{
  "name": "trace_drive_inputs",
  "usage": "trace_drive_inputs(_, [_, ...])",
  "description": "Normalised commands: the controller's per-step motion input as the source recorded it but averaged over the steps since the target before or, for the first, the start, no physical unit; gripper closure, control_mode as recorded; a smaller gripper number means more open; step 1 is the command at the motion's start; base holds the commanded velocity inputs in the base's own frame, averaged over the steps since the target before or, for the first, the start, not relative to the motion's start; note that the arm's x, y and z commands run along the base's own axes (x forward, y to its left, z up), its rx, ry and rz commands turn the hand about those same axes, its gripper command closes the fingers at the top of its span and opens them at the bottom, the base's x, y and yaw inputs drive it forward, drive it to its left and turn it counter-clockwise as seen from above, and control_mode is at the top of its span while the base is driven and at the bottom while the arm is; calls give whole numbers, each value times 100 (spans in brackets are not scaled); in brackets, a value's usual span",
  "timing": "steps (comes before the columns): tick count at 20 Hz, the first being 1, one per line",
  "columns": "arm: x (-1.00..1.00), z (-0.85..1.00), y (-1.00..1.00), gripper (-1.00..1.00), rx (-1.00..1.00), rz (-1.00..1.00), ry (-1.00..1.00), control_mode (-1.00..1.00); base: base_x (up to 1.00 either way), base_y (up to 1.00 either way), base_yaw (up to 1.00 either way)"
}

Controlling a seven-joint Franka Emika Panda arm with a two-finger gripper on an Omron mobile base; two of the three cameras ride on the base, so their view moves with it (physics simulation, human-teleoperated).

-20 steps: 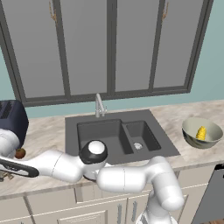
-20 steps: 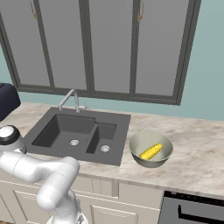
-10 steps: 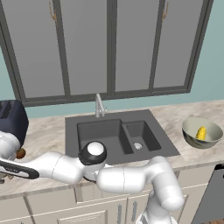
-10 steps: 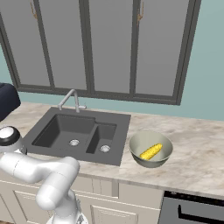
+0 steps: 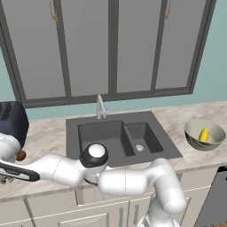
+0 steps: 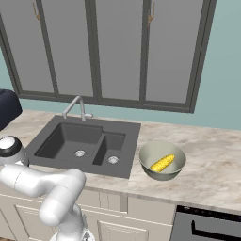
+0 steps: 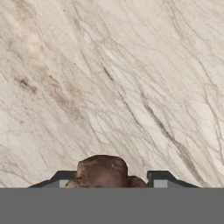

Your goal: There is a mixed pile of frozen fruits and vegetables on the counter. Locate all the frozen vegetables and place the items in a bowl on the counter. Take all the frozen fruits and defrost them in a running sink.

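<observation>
With the corn cob [image 5: 204,134] already in the bowl [image 5: 193,133], the gripper [image 7: 109,181] brackets the mushroom [image 7: 103,172] at six o'clock, grip uncertain; next, pinch and lift.

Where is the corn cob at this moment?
The corn cob lies inside the bowl on the counter, just right of the sink.

Jaws narrowed around mushroom [image 7: 103,171] on counter [image 7: 131,78].
</observation>
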Motion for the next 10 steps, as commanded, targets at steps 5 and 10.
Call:
trace_drive_inputs(5, [-6,19,-2,100,-1,0,2,-100,0,0,0])
trace_drive_inputs(10, [-11,41,-7,100,-4,0,4,-100,0,0,0])
